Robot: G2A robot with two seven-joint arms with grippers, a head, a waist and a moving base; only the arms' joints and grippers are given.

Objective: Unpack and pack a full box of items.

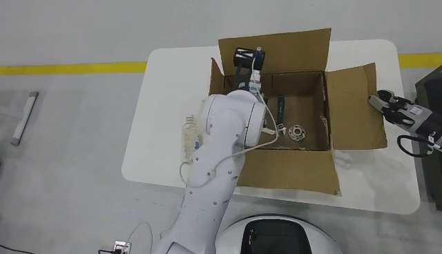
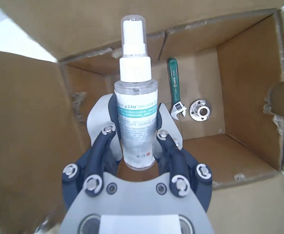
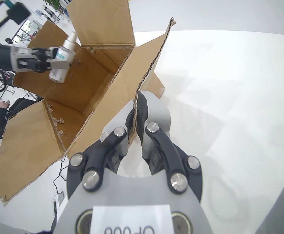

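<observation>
An open cardboard box [image 1: 290, 170] stands on the white table [image 1: 173, 116] with its flaps spread. My left gripper [image 2: 136, 109] is shut on a clear spray bottle [image 2: 135, 93] with a white cap, held above the box's far left corner [image 1: 255, 74]. On the box floor lie a green-handled wrench [image 2: 175, 86] and a round metal flange [image 2: 200, 110], side by side. My right gripper [image 3: 136, 107] is shut on the torn outer edge of the box's right flap [image 3: 122, 83], at the table's right side [image 1: 381, 103].
A dark device [image 1: 431, 95] stands at the table's right edge, behind the right arm. The box's far flap [image 1: 276, 50] stands upright close behind the bottle. A clear bottle lies left of the box, and bare table at the front right [image 1: 380, 185].
</observation>
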